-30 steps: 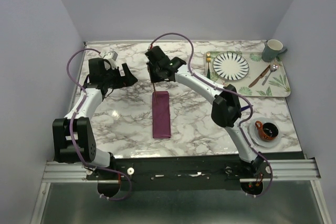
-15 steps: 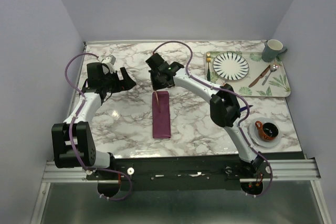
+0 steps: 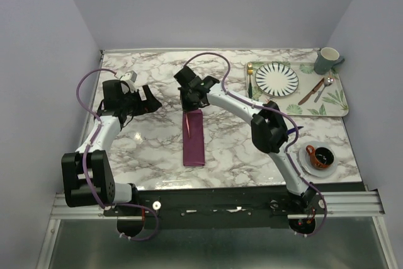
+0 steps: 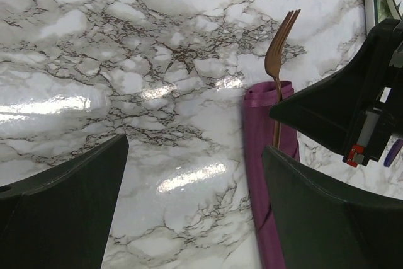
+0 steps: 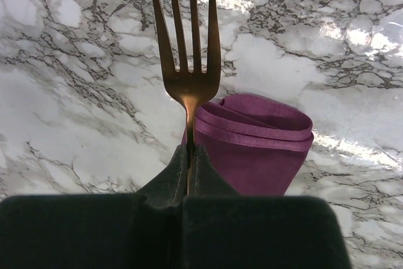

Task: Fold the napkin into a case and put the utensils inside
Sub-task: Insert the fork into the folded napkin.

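Right wrist view has the right claw (image 5: 189,155) pinched tight on the thin handle of the copper fork (image 5: 186,61), tines pointing away over the marble worktop (image 5: 75,92), with the open, rolled end of the plum-purple case (image 5: 252,149) just to the right of the handle and touching it. From above, the case (image 3: 194,138) lies as a long narrow strip in the middle of the worktop (image 3: 239,143), and the right claw (image 3: 191,102) sits over its far end; the fork (image 3: 187,124) shows as a fine line along the strip's left side, though whether the handle is inside the cloth cannot be told. The left claw (image 3: 148,99) hovers left of the case, its jaws spread wide with nothing between them; its own camera shows both dark fingers (image 4: 56,218) apart, with the fork (image 4: 280,48) and the case (image 4: 261,174) beyond. The dark knife (image 3: 310,96) rests on the leaf-print tray (image 3: 330,108) beside a silver spoon (image 3: 324,87), near the striped plate (image 3: 277,79).
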`<action>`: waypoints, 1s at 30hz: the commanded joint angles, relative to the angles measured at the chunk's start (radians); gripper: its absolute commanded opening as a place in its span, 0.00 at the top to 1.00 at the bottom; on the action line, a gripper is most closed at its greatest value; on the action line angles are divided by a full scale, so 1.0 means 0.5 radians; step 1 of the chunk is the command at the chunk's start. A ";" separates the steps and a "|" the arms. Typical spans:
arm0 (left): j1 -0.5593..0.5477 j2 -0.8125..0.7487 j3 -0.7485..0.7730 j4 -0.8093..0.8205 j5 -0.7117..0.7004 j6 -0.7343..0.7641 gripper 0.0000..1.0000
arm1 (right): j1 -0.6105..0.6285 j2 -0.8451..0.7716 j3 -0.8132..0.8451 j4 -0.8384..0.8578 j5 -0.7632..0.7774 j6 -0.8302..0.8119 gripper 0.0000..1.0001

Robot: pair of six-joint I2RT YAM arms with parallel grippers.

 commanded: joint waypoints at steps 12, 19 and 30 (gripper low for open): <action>0.038 -0.041 -0.076 0.103 0.053 -0.027 0.01 | 0.033 -0.130 -0.178 -0.140 -0.108 0.133 0.99; 0.038 -0.051 -0.101 0.121 0.080 -0.024 0.01 | 0.036 -0.176 -0.199 -0.133 -0.144 0.117 0.99; 0.001 0.479 -0.021 0.336 0.657 -0.266 0.45 | 0.045 -0.195 -0.258 -0.112 -0.151 0.111 0.99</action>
